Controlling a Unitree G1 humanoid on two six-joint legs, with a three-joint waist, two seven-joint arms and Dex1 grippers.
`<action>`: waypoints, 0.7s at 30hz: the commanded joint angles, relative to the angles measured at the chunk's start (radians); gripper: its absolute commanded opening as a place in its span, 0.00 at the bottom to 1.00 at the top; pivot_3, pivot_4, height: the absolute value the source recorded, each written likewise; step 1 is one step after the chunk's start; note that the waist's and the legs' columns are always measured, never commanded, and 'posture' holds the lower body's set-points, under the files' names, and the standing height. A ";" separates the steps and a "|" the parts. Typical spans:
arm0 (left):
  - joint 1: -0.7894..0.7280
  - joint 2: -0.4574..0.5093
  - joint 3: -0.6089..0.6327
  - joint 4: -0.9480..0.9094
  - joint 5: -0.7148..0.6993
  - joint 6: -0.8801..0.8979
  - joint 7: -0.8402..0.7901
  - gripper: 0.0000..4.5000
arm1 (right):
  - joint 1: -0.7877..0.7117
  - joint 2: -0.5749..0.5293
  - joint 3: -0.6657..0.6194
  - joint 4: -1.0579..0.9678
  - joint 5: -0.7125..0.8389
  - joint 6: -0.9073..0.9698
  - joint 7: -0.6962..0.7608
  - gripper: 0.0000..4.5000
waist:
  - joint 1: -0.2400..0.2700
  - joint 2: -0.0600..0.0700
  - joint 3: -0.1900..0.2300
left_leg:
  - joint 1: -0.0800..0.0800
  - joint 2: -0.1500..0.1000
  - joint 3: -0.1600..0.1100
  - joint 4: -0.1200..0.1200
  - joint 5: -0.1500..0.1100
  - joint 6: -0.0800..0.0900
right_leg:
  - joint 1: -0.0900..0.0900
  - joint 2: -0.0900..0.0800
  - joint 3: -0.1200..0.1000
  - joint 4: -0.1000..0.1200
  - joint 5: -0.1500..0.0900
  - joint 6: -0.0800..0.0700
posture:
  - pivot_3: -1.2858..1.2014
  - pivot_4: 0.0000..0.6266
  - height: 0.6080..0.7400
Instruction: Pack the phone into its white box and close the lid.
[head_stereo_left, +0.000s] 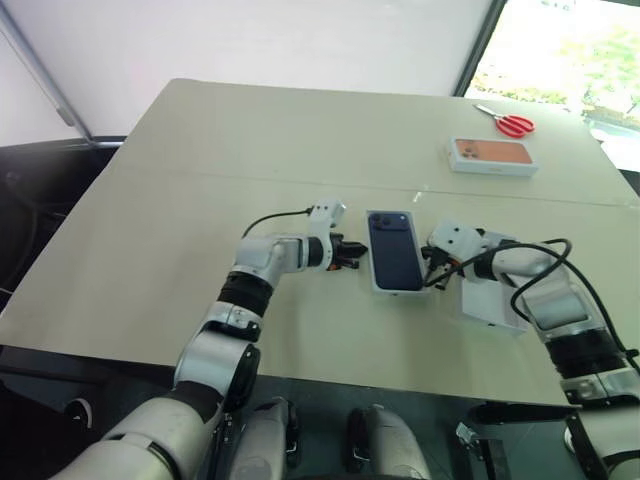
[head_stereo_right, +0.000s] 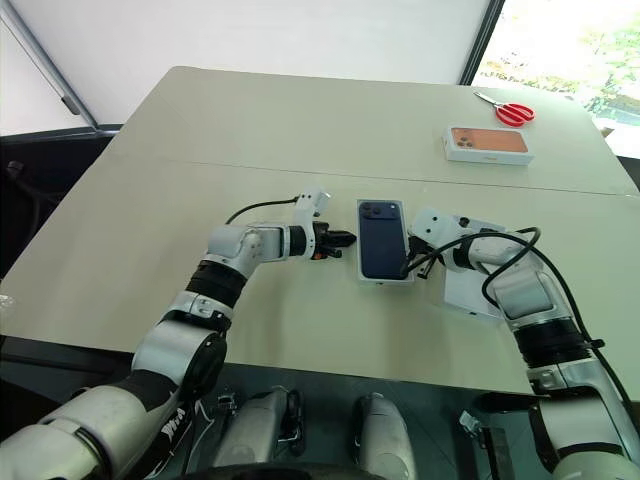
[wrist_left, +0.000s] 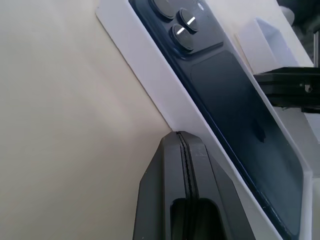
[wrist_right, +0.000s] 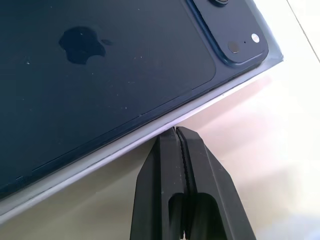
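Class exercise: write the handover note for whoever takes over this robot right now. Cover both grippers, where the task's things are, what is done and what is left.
Left gripper: shut, empty, tips at the left side of the box.
Right gripper: shut, empty, tips at the box's right side.
The open box, dark phone inside, lies on the table between both grippers; the lid is not on.
A flat white piece lies under the right arm.
Left: put the lid on and press it down, then withdraw.

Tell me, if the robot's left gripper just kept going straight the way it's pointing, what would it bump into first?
Most likely the long side of the white box with the dark blue phone in it. The shut left gripper points straight at that wall and already looks to be at or against it; actual contact is hard to judge.
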 joint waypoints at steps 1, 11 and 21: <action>-0.059 -0.066 -0.015 0.074 0.010 -0.067 -0.043 0.00 | 0.027 -0.027 -0.006 0.008 -0.001 -0.009 0.019 0.01 | 0.000 0.000 0.000 | 0.000 0.000 0.000 0.000 0.000 0.000 | 0.000 0.000 0.000 0.000 0.000 0.000 | 0.52 0.24 0.99; -0.138 -0.056 0.039 0.223 0.045 -0.174 -0.063 0.00 | 0.044 -0.042 -0.033 0.004 0.043 0.074 0.053 0.01 | -0.005 0.000 0.000 | 0.000 0.000 0.000 0.000 -0.001 0.003 | 0.000 0.000 0.000 0.000 0.000 0.000 | 0.52 0.24 0.99; -0.088 -0.019 0.023 0.170 0.086 -0.187 -0.091 0.00 | -0.011 -0.044 0.007 0.072 -0.022 -0.051 0.010 0.01 | -0.029 0.000 0.000 | 0.000 0.001 0.000 0.000 0.000 0.000 | -0.001 0.002 0.000 0.001 0.000 0.000 | 0.52 0.24 0.99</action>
